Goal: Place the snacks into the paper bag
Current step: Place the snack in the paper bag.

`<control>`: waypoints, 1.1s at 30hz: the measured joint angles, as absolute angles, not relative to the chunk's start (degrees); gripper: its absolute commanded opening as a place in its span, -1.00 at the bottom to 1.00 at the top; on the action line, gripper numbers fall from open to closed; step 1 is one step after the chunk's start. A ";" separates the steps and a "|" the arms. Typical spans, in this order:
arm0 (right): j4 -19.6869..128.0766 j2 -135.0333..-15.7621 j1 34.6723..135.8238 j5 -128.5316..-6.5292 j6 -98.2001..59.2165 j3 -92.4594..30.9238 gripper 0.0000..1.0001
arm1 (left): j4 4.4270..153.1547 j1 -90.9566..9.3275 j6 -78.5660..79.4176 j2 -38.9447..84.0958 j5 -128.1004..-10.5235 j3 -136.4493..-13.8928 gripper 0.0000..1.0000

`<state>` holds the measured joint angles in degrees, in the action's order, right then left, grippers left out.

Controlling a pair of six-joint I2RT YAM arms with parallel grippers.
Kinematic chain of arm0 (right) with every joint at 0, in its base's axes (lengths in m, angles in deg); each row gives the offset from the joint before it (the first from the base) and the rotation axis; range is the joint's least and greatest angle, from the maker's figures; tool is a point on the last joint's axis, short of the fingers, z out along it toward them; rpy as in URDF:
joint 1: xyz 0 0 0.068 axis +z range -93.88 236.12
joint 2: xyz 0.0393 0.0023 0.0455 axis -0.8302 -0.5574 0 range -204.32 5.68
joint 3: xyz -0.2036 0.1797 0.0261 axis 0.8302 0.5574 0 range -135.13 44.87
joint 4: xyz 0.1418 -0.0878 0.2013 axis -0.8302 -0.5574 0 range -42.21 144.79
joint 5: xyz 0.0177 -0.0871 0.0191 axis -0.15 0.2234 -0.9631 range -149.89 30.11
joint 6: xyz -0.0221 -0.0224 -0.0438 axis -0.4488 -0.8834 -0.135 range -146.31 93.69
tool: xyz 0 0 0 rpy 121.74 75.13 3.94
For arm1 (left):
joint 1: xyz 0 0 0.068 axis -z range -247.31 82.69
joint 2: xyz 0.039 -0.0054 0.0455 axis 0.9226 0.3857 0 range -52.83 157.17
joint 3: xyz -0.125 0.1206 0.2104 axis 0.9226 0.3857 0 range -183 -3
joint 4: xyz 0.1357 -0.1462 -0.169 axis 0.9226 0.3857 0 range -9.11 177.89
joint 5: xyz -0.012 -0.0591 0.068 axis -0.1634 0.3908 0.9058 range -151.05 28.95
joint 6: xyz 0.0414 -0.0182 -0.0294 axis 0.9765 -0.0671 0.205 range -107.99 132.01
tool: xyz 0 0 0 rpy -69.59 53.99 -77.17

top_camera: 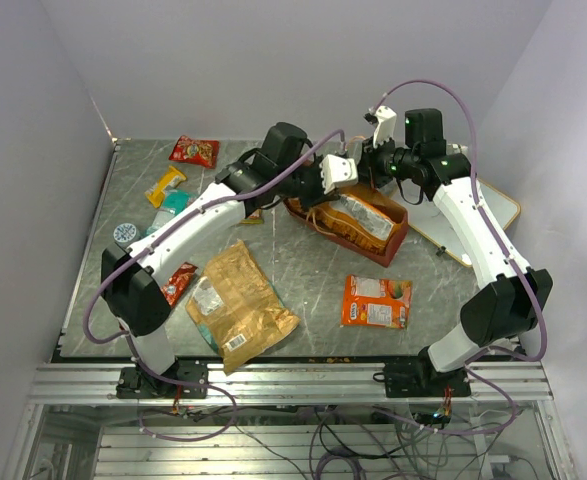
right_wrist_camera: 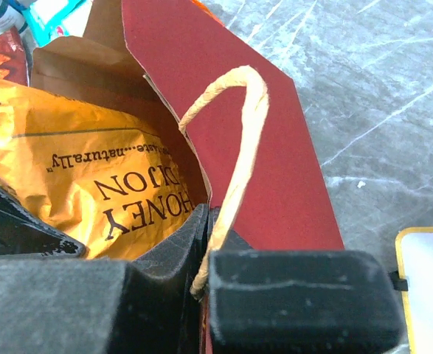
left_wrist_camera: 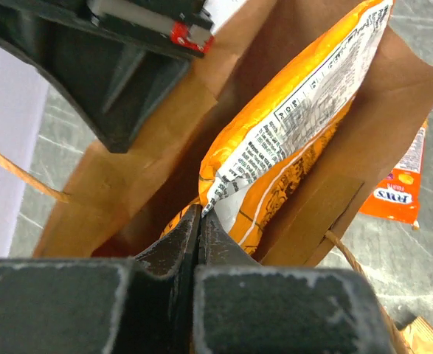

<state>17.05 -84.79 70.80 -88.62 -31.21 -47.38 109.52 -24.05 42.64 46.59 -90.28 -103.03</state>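
Though pressed flat together, pinching something all the same: on the left gripper (left_wrist_camera: pixel 199 221), black jaws nipped onto a sealed corner of the orange chip bag (left_wrist_camera: pixel 290 125), right where crinkled foil meets the brown kraft lining of the paper bag (left_wrist_camera: pixel 113 184). Cannot tell whether a fold of the paper is caught in there too. On the right gripper (right_wrist_camera: pixel 205 228), jaws likewise closed, clamped on the rim of the red outer wall of that bag, the twisted tan handle looping in front.

Seen from above, paper bag near the middle of the grey marbled table (top_camera: pixel 313 280), mouth open toward the camera, both grippers at its far rim, chip bag partly sunk inside with its white printed back showing. Hidden: the bag's base and whatever lies under the packet. From the right wrist, a golden creased face printed HONEY DIJON, upside down, filling the brown mouth; same packet or a second one, impossible to say. Cut off at that view's lower right corner: white board (right_wrist_camera: pixel 430 287) with a yellow edge.

Loose on the table: large gold bag (top_camera: pixel 248 300), wrinkled and flat, near the left arm's base; orange flat pack (top_camera: pixel 376 301), glossy, near the paper bag on its near side; red Doritos bag (top_camera: pixel 194 151) at the far left; small yellow packet (top_camera: pixel 166 186), teal packet (top_camera: pixel 176 204) and small red packet (top_camera: pixel 179 283) down the left side. Print on these too fine to read.
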 measured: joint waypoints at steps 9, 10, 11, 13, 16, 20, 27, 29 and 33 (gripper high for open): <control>16.73 -84.79 70.80 -89.25 -31.96 -47.38 -1.00 | 112.99 -24.09 48.74 46.59 -94.15 -101.74 -0.86; 16.68 -84.79 70.80 -89.30 -32.17 -47.38 -1.00 | 113.87 -24.09 49.76 46.59 -94.37 -101.74 -0.86; 16.68 -84.79 70.80 -89.39 -32.46 -47.36 -1.00 | 114.74 -24.11 50.92 46.59 -94.57 -101.74 -0.86; 16.60 -84.64 70.80 -89.60 -32.90 -47.29 -1.00 | 116.31 -24.16 52.87 46.61 -94.98 -101.72 -0.86; 16.62 -83.90 70.78 -90.00 -33.46 -46.62 -1.00 | 117.56 -24.49 55.60 46.61 -95.68 -101.37 -0.86; 16.51 -83.39 70.78 -90.72 -34.08 -46.29 -1.00 | 118.22 -24.79 59.47 46.67 -97.37 -99.86 -0.86; 16.27 -83.39 70.75 -92.05 -34.27 -46.27 -1.00 | 123.29 -24.79 69.74 49.69 -101.45 -102.24 -0.86; 16.27 -83.39 70.75 -91.99 -34.27 -46.18 -1.00 | 125.65 -24.79 72.78 51.18 -101.85 -103.66 -0.85; 16.29 -83.37 70.75 -91.83 -34.25 -45.70 -1.00 | 129.97 -24.79 77.52 52.81 -101.80 -104.04 -0.73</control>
<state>16.29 -83.37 70.75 -91.83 -34.25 -45.70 129.97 -24.79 77.52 52.81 -101.80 -104.04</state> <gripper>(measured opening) 0.007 0.096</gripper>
